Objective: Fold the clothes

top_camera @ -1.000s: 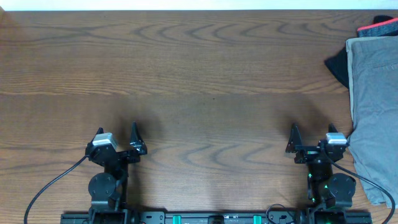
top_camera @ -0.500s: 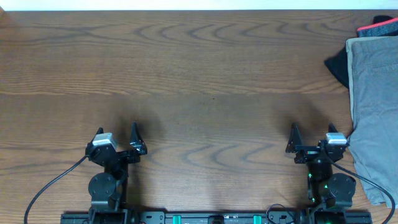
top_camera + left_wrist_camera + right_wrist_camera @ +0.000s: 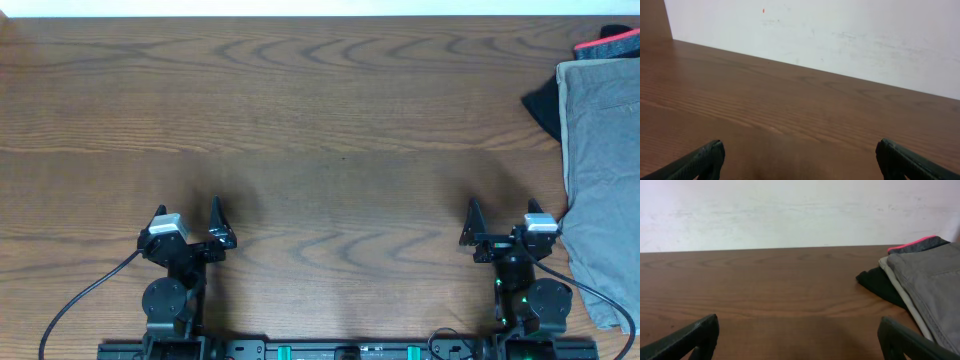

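Wood-grain bench (image 3: 330, 120), white wall (image 3: 840, 35) behind, grey clothes (image 3: 600, 170) at 3 o'clock, left hand (image 3: 187, 212) and right hand (image 3: 503, 215) wide, empty

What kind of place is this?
Probably a robot test lab: the left gripper and right gripper wait open at a wooden table, a plain white wall behind, clothes piled at one side.

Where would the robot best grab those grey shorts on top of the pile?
Probably the near left edge of the grey woven shorts: it lies flat, uppermost and exposed. The open right pincer sits beside it, so coming in from the left seems easiest.
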You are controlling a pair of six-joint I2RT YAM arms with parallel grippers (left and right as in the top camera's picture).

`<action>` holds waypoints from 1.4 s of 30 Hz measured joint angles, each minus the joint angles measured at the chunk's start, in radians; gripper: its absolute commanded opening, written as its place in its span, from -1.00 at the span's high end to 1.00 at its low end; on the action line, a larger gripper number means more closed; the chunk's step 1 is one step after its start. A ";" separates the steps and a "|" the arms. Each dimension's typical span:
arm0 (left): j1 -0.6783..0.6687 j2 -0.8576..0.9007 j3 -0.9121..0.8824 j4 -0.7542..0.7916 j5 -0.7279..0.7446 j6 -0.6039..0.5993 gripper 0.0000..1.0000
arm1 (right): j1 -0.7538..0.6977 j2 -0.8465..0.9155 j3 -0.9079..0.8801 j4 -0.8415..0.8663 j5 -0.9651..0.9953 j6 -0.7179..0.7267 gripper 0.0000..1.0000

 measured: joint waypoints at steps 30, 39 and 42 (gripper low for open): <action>0.000 0.000 0.002 -0.002 0.000 0.000 -0.96 | 0.000 0.153 0.196 0.351 -0.100 0.203 -0.98; 0.000 0.000 0.002 -0.004 0.000 0.000 -0.96 | -0.023 0.729 0.658 0.106 0.109 0.048 -0.99; 0.000 0.000 0.003 -0.005 0.000 0.000 -0.96 | -0.077 0.954 0.859 -0.034 0.124 0.015 -0.99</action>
